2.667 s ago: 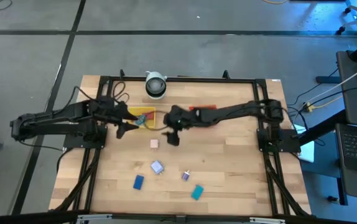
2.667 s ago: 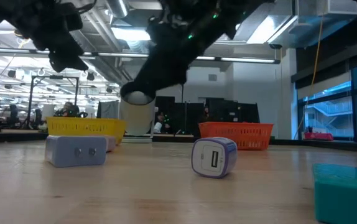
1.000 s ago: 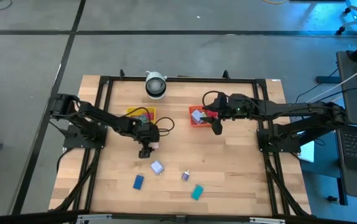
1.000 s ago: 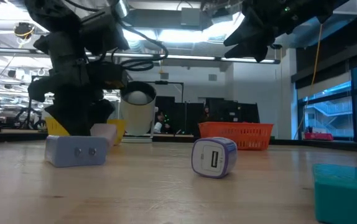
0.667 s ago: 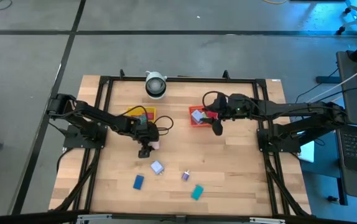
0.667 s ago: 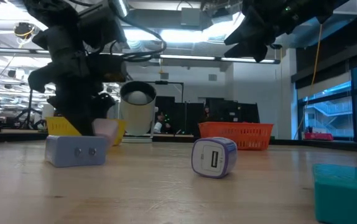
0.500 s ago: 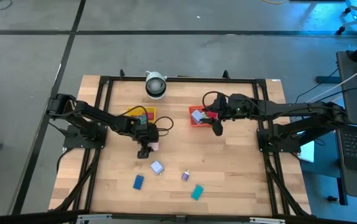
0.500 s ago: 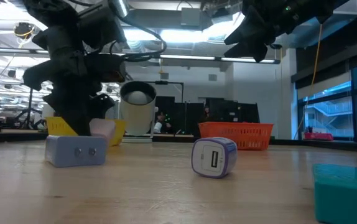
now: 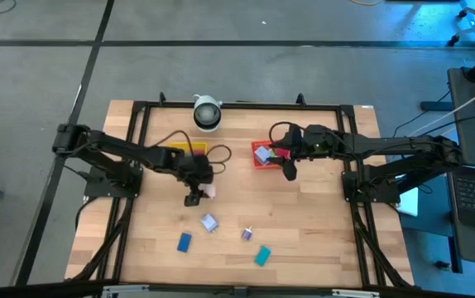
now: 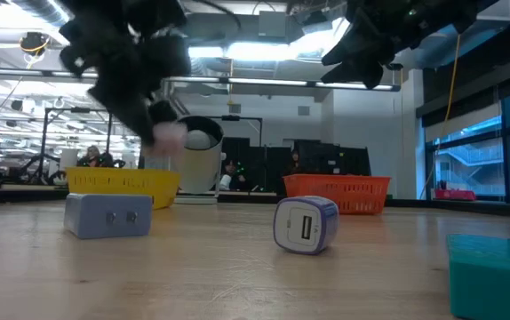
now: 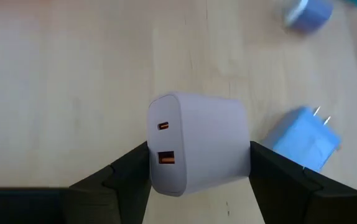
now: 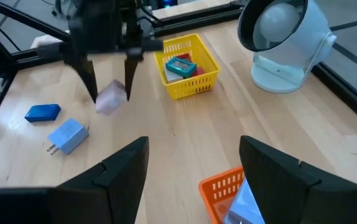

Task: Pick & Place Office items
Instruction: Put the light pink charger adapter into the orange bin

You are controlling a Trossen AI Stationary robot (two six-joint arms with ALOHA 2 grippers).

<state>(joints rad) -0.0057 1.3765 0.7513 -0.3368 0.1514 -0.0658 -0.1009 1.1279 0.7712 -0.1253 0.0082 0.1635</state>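
Observation:
My left gripper [image 9: 201,194] is over the table's middle, just near of the yellow tray [image 10: 122,181], and is shut on a pinkish-white charger block [image 11: 197,149]. In the low view this block [image 10: 168,135] hangs in the air. My right gripper [image 12: 194,142] is open and holds nothing; it hovers at the red tray [image 9: 267,156], which holds a whitish piece [image 12: 247,204]. A lavender plug block [image 9: 209,223], a blue block [image 9: 184,242], a small purple piece [image 9: 247,235] and a teal block [image 9: 261,256] lie flat on the near half of the table. My left gripper pinches the pinkish-white block between its two fingers [image 11: 125,177], one on each of two opposite side faces [image 11: 157,155]. The fingers come from above, pointing down at a slant. The block is lifted clear of the table, its face with two ports turned toward the wrist camera.
A white round device [image 9: 207,113] stands at the far edge between the trays. The yellow tray [image 12: 188,65] holds teal and red pieces. Black frame rails run along the table's edges. Bare wood lies between the loose pieces and the trays.
My left gripper has risen from the table with the pinkish-white block between its fingers; the block stood on the wood and now hangs clear, above the height of the yellow tray's rim. The right arm has risen and moved to the red tray.

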